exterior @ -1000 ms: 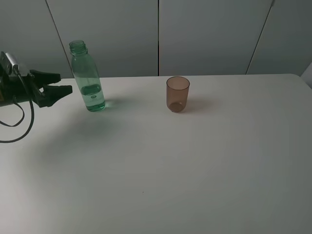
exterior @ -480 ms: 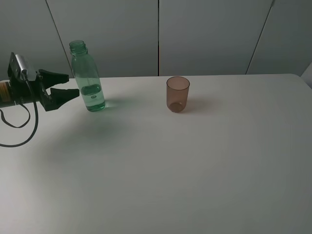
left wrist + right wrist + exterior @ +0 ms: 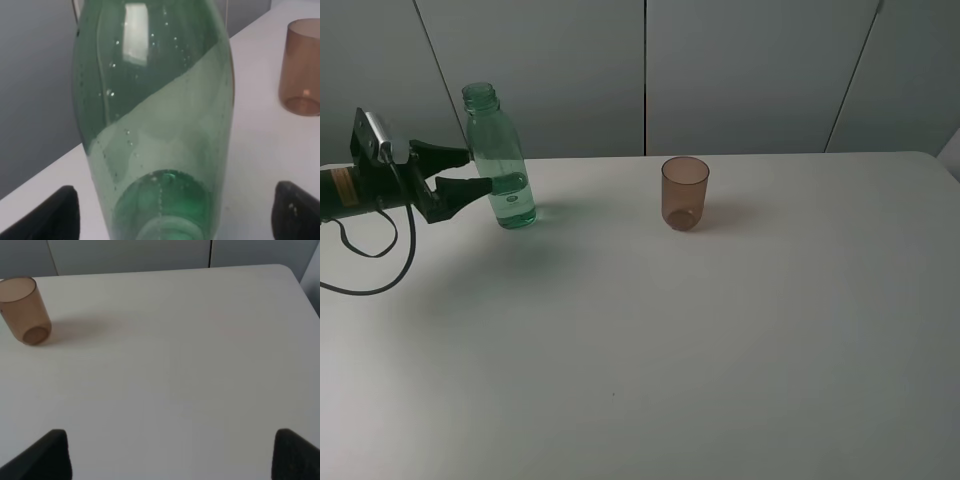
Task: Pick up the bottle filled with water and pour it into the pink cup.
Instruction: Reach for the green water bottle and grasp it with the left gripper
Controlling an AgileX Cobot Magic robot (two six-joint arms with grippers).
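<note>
The green transparent bottle (image 3: 500, 160) stands upright and capless at the table's back left, partly filled with water. My left gripper (image 3: 480, 168) is open at its left side, one finger on each side of the lower body. The left wrist view shows the bottle (image 3: 155, 115) close up between the dark fingertips (image 3: 50, 215) of the left gripper (image 3: 172, 215), with a gap on each side. The pink cup (image 3: 684, 193) stands upright to the bottle's right, also showing as the pink cup (image 3: 302, 67) and the pink cup (image 3: 22, 310). My right gripper (image 3: 170, 455) is open over bare table with nothing in it.
The white table (image 3: 720, 350) ends at its back edge just behind the bottle and cup, with grey wall panels (image 3: 740, 70) beyond. A black cable (image 3: 370, 285) loops on the table under the left arm. The table's right corner (image 3: 287, 270) lies ahead of my right gripper.
My left gripper has moved right toward the bottle, and its open fingers now flank it. Bottle and cup have not moved.
</note>
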